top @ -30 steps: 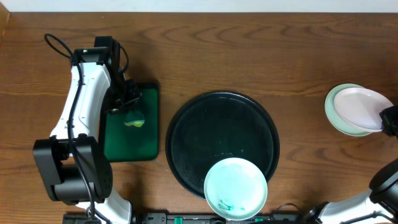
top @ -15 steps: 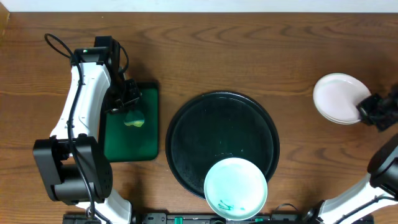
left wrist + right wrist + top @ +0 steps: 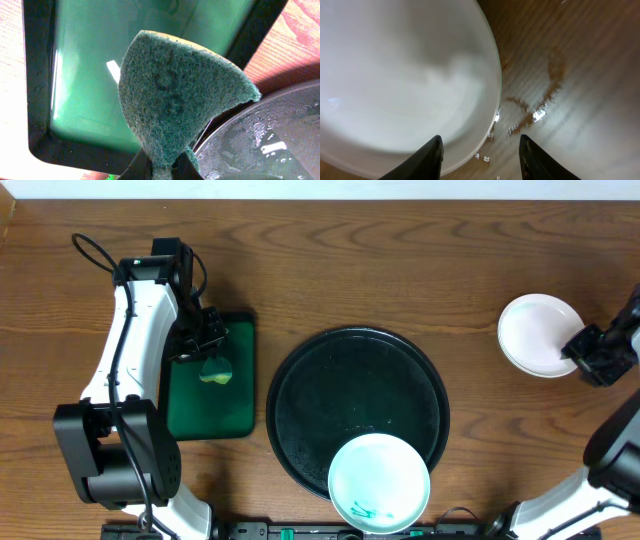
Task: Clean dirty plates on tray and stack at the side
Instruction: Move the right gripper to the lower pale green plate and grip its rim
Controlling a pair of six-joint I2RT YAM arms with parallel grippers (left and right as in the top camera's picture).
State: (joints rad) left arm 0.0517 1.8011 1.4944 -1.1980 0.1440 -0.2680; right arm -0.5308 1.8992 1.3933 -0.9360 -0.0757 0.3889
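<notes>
- Where the desk (image 3: pixel 400 260) is seen from overhead, the black tray (image 3: pixel 340 380) sits at centre. Most of its floor is bare, and the left wrist view shows droplets on its surface.
- One mint plate (image 3: pixel 380 475) lies at the black tray's 6 o'clock, partly inside the tray and partly out over the rim.
- Teal smears (image 3: pixel 362 508) mark that plate's floor near its 7 o'clock.
- The white plate (image 3: pixel 535 330) rests at 3 o'clock from the black tray, well apart from it. Its floor shows no marks. Another plate lies under it.
- The right claw (image 3: pixel 480 137) stands at the white plate's 4 o'clock edge. Its fingers are part open and grip nothing, and the plate's rim runs toward the gap between them.
- Water drops (image 3: pixel 535 115) lie on the desk just beside that rim.
- The green tray (image 3: pixel 210 415) sits at 9 o'clock from the black tray, just beside it.
- The left claw (image 3: pixel 161 170) is clamped tight on a sponge (image 3: pixel 175 95), pinching its lower end. The sponge's green scouring face points at the wrist camera, and a yellow strip shows along its upper edge.
- Seen from overhead, the sponge is over the upper half of the green tray. It is held clear of the tray floor.
</notes>
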